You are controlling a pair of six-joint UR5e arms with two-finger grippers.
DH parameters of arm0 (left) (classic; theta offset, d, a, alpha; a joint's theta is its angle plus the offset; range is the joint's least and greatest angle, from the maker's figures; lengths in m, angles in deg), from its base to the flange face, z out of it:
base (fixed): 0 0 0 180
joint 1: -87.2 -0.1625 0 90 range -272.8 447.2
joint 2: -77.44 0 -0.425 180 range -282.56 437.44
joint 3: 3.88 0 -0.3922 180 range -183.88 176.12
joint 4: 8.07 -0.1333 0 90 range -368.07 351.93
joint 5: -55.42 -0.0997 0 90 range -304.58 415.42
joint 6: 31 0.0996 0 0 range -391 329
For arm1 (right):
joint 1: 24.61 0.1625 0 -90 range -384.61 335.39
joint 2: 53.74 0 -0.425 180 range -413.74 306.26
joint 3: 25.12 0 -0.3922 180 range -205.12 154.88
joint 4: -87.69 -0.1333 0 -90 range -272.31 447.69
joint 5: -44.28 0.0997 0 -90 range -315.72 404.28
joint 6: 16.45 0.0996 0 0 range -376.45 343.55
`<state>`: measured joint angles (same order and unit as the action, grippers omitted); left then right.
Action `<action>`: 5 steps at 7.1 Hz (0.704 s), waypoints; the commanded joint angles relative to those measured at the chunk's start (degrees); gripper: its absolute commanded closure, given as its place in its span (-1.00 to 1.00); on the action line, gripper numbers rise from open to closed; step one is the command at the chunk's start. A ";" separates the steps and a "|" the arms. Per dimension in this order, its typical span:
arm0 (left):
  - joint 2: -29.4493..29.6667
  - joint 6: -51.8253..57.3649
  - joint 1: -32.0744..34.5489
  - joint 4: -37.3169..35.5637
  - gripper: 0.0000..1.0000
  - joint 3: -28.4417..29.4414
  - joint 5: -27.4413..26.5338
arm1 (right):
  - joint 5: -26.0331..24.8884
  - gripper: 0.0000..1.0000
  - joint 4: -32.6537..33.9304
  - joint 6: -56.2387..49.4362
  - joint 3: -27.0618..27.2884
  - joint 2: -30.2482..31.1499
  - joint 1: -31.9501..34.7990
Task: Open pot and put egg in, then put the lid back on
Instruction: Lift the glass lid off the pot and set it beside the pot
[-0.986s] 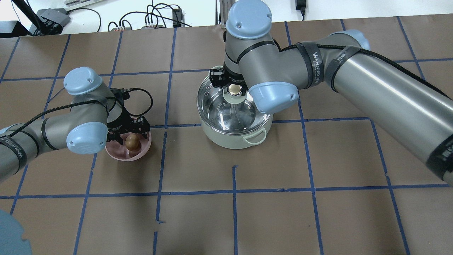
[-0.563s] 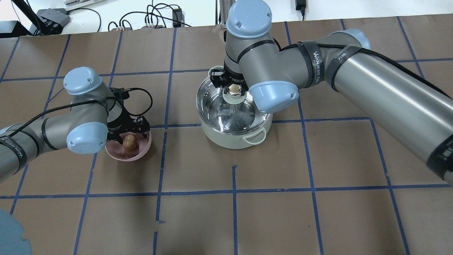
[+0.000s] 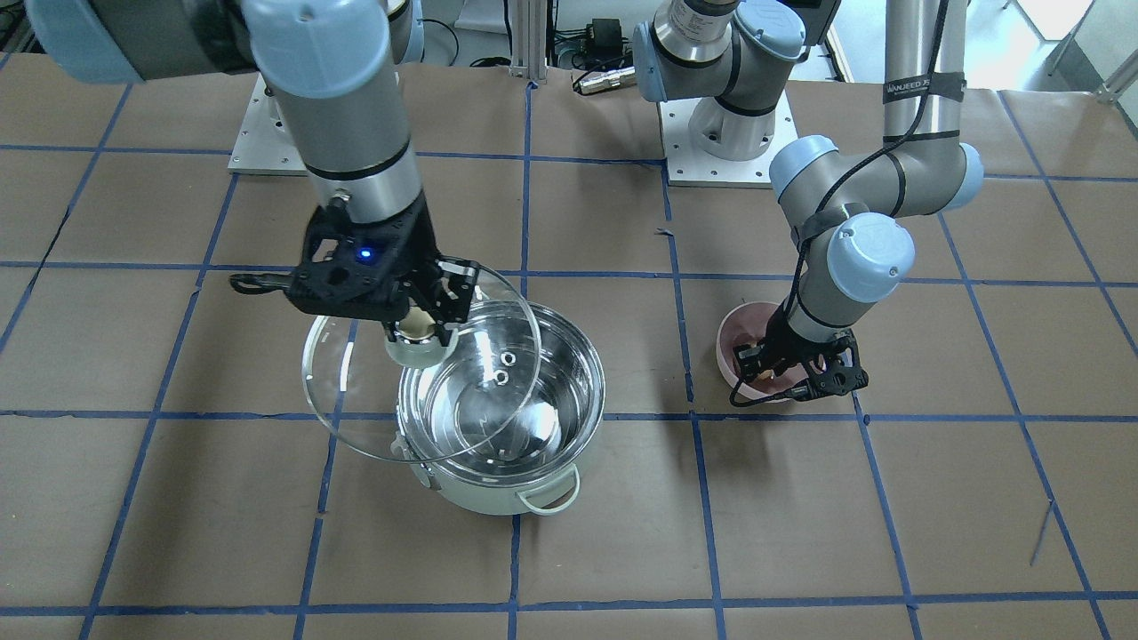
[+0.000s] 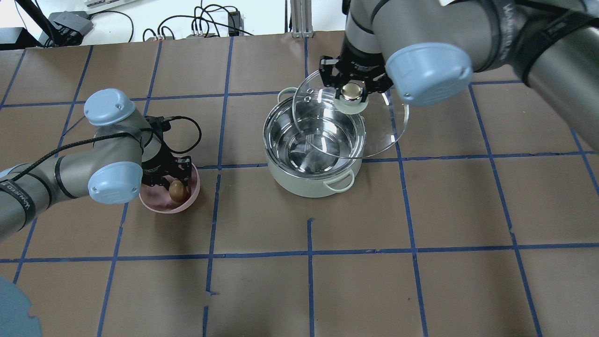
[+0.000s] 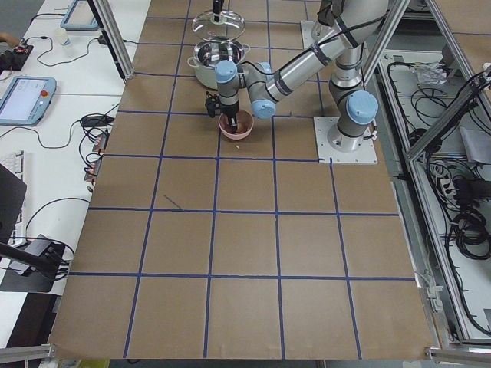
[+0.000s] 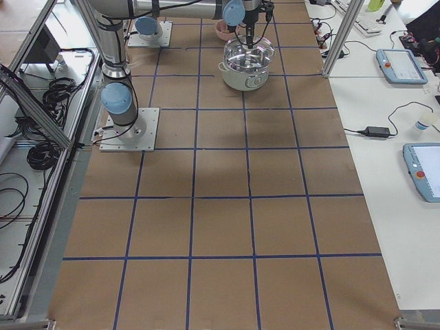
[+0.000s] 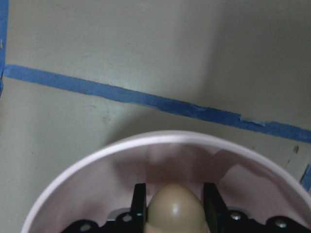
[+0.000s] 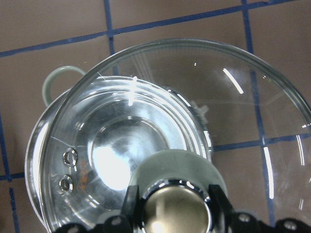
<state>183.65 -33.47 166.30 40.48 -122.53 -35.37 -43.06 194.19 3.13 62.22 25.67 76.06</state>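
The mint-green pot [image 4: 304, 185] stands open, its steel inside bare; it also shows in the front view [image 3: 480, 498]. My right gripper [image 4: 352, 92] is shut on the knob of the glass lid [image 4: 374, 135]. It holds the lid tilted above the pot's right rim, as the front view [image 3: 356, 391] and the right wrist view [image 8: 243, 111] show. My left gripper [image 4: 175, 185] reaches down into the pink bowl [image 4: 164, 208]. Its fingers [image 7: 140, 204] press both sides of the tan egg [image 7: 174, 209], which also shows in the overhead view [image 4: 176, 191].
The brown paper table carries a grid of blue tape lines [image 4: 309, 255]. The two arm bases [image 3: 720, 133] stand at the robot's side of the table. Cables and boxes [image 4: 201, 25] lie beyond the far edge.
My right gripper has lifted the lid off the pot and carried it to the right. My left gripper's fingers have closed in on the egg in the bowl.
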 commanded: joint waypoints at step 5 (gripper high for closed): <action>-3.81 -0.17 0.09 4.78 0.79 4.74 0.44 | -0.46 0.73 -7.36 -9.55 1.34 4.53 -8.13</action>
<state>181.55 -33.59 166.31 43.15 -119.03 -35.30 -43.26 186.88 -5.85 63.42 30.18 68.06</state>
